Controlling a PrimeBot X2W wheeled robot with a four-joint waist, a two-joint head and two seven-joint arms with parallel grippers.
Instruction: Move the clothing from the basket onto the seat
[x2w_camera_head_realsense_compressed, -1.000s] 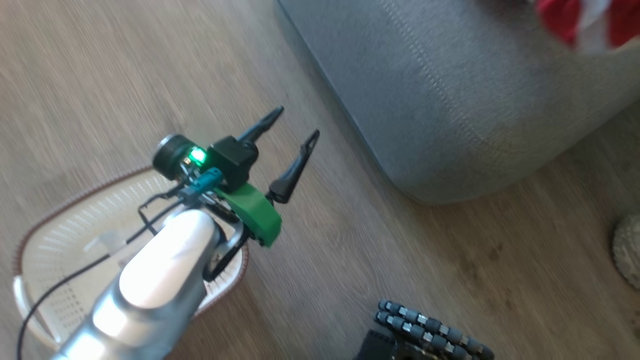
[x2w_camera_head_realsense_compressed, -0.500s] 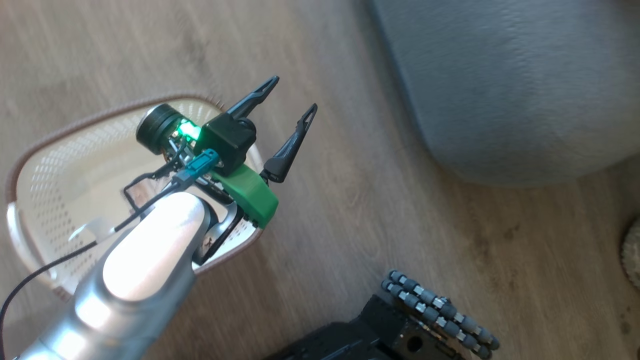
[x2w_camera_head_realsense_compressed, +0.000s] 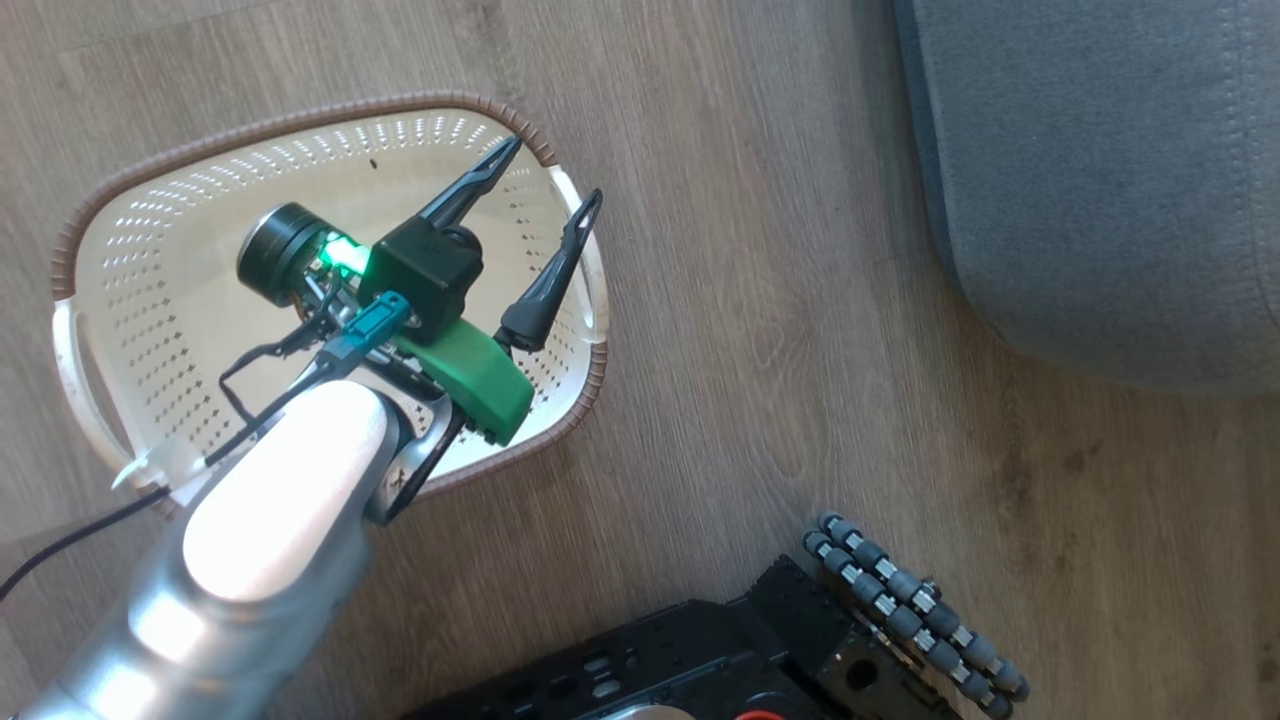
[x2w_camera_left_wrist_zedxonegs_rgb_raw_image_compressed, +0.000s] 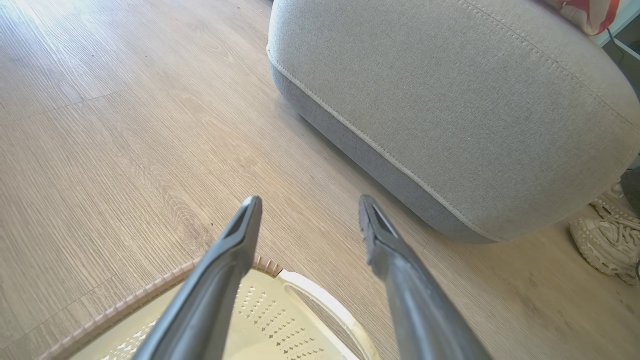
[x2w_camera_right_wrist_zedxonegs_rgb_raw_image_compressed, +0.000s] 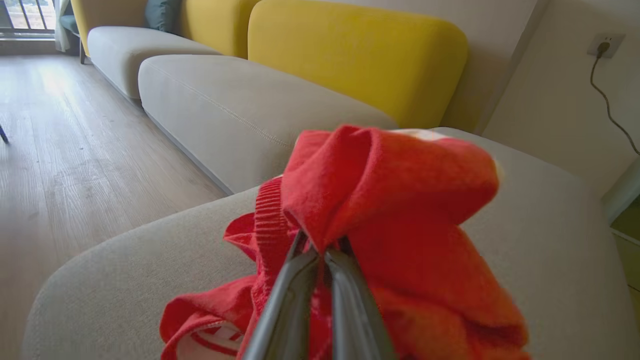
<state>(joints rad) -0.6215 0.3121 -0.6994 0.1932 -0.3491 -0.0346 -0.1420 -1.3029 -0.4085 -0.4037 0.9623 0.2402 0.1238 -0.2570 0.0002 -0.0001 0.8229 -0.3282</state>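
**Head view:** the left gripper (x2w_camera_head_realsense_compressed: 556, 168), jaws spread wide, hangs over the cream basket (x2w_camera_head_realsense_compressed: 300, 118), whose solid floor shows beneath it. The grey seat (x2w_camera_head_realsense_compressed: 1100, 180) lies to the far right.

**Left wrist view:** the open jaws reach past the basket's rim. Red-and-white clothing (x2w_camera_left_wrist_zedxonegs_rgb_raw_image_compressed: 590, 12) shows at the seat's far edge.

**Right wrist view:** the right gripper (x2w_camera_right_wrist_zedxonegs_rgb_raw_image_compressed: 322, 255), jaws pinched on red clothing, is over the seat.

Qty: basket (x2w_camera_head_realsense_compressed: 150, 260) x1, clothing bundle (x2w_camera_right_wrist_zedxonegs_rgb_raw_image_compressed: 400, 200) x1, shoe (x2w_camera_left_wrist_zedxonegs_rgb_raw_image_compressed: 600, 240) x1.
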